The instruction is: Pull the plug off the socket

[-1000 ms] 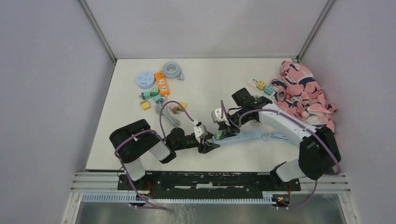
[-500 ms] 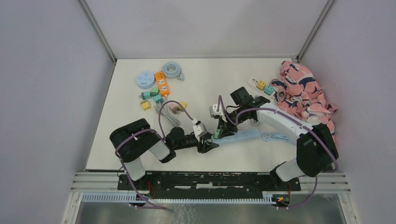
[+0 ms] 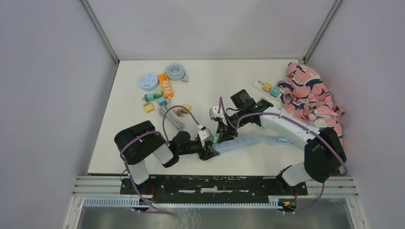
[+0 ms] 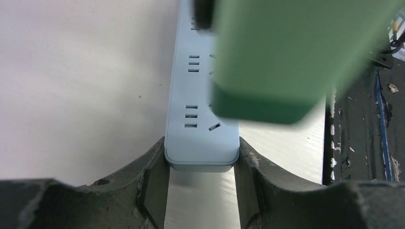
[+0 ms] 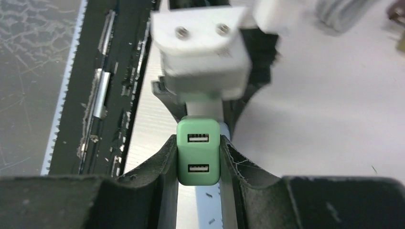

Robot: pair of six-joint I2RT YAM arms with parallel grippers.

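Step in hand: setting the strip down, with the plug already off

Left gripper [image 4: 201, 164] is closed partway on the near-left end of the blue power strip [image 3: 241, 141], one finger on each long side. The strip lies near-centre on the table [image 3: 215, 76]

Right gripper [image 5: 198, 162] is almost shut and squeezes the green USB plug [image 4: 277, 57] on both flanks, just right of the left grip

The plug's prongs are clear of the socket

Next, by my reading: let go of the strip with the left gripper, and carry the freed plug away
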